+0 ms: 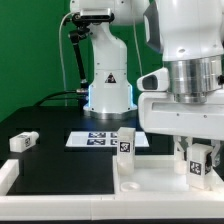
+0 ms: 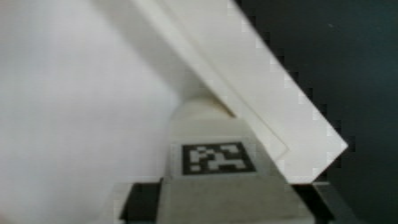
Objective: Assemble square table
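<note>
My gripper [image 1: 198,172] is shut on a short white blocky leg [image 1: 199,158] with a tag on it, and holds it upright on the square tabletop [image 1: 150,186] at the exterior view's right. In the wrist view the leg [image 2: 217,150] sits between my dark fingers [image 2: 153,200], close to the tabletop's raised rim [image 2: 258,80] near a corner. A second leg [image 1: 126,141] stands upright at the tabletop's far left corner. A third leg [image 1: 22,142] lies on the black table at the exterior view's left.
The marker board [image 1: 97,139] lies flat in front of the robot base [image 1: 108,90]. A low white border rail [image 1: 12,176] runs along the table's front left. The black table surface [image 1: 65,165] lies between the rail and the tabletop.
</note>
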`<state>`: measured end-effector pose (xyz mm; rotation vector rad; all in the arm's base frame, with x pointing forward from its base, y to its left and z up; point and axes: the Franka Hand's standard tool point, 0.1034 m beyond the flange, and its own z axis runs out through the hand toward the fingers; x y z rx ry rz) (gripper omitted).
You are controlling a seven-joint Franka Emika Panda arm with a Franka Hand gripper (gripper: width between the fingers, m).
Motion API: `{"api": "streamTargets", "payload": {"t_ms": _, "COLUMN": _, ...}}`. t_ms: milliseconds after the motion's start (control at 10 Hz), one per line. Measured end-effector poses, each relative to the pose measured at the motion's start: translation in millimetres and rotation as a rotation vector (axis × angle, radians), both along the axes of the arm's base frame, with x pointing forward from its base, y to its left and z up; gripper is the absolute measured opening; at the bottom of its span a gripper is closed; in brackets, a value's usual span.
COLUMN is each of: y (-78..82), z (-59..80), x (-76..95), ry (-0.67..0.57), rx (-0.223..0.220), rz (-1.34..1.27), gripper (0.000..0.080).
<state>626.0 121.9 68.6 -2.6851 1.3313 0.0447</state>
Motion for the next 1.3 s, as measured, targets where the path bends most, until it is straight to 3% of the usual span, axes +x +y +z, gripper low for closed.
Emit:
{"api": "streamTargets", "payload": {"t_ms": 100, "y": -3.0, "z": -2.6, "x": 1.6, "ry": 0.024, "rx": 0.058, "rz": -0.197, "gripper": 0.029}}
{"api": "streamTargets", "payload": {"t_ms": 600, "y": -1.4, "z": -2.9, "x": 1.3, "ry": 0.059, "rx": 0.077, "rz": -0.444, "gripper": 0.029}}
{"api": "streamTargets", "payload": {"t_ms": 700, "y": -1.1, "z": -3.3, "x": 0.8, "ry": 0.046, "rx": 0.104, "rz": -0.561, "gripper": 0.029}}
{"api": "streamTargets", "payload": {"t_ms": 900, "y": -0.7, "z": -3.4, "x": 0.3, "ry": 0.031, "rx": 0.092, "rz": -0.469, "gripper": 0.029}}
{"api": "streamTargets", "payload": {"t_ms": 1100, "y": 9.2, "z": 0.9, "x": 1.3, "ry": -0.02, "rx": 0.008, "rz": -0.032, "gripper": 0.0573}}
{"api": "streamTargets", "payload": {"t_ms": 1200, "y": 9.6, "z": 0.4, "x": 1.9, "ry": -0.031, "rx": 0.009, "rz": 0.014, "gripper": 0.0573}}
{"api": "streamTargets", "payload": {"t_ms": 1300, "y": 8.0, "z": 0.1, "x": 2.0, "ry": -0.041, "rx": 0.004, "rz": 0.079, "gripper": 0.0634}}
